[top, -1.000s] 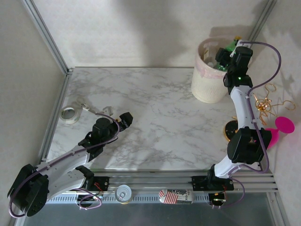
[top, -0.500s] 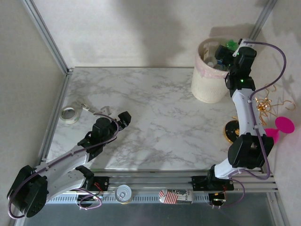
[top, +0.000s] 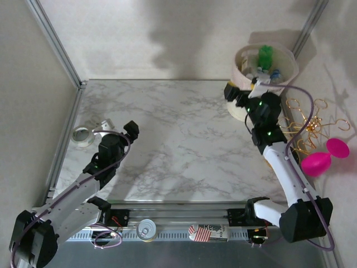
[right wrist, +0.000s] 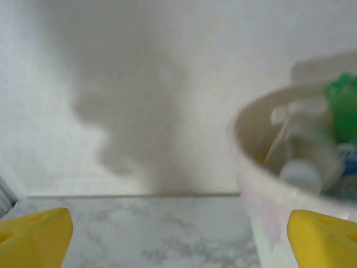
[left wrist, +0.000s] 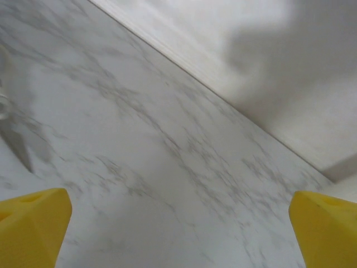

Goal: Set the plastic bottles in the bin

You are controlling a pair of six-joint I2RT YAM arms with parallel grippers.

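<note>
White-grey marble-pattern tabletop (top: 184,139), matte. Plain off-white back wall (top: 156,39) with soft grey shadows. Silver aluminium frame post (top: 56,42) at left corner, second frame post (top: 308,25) far right. Grooved aluminium rail (top: 184,215) along near edge. Light diffuse.

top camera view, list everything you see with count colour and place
table: one, white-grey marble, centre
bin: one, cream, far right corner
plastic bottles: several, green and clear with blue, inside the bin; exact count unclear
roll of tape: one, whitish, table's left edge
goblet: one, pink, far right
wire pieces: gold, count unclear, right of the bin
can: one, silver top, near rail
left pincer: yellow tips, open, over bare table
right pincer: yellow tips, open, left of the bin
</note>
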